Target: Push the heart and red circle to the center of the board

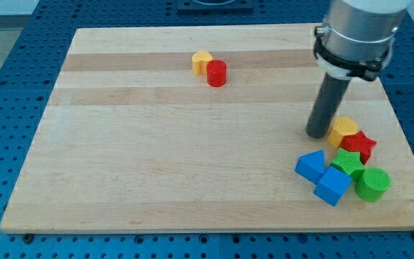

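A yellow heart (201, 61) lies near the view's top, a little left of centre, on the wooden board (157, 158). A red circle (216, 73) touches it on its lower right. My tip (315, 134) is at the view's right, far from both. It stands just left of a yellow hexagon-like block (344, 129) in a cluster of blocks.
The cluster at the view's lower right holds a red star (359, 145), a green star (348, 162), a green circle (372, 183), a blue triangle (310, 166) and a blue cube (333, 186). The arm's grey body (354, 36) hangs over the top right.
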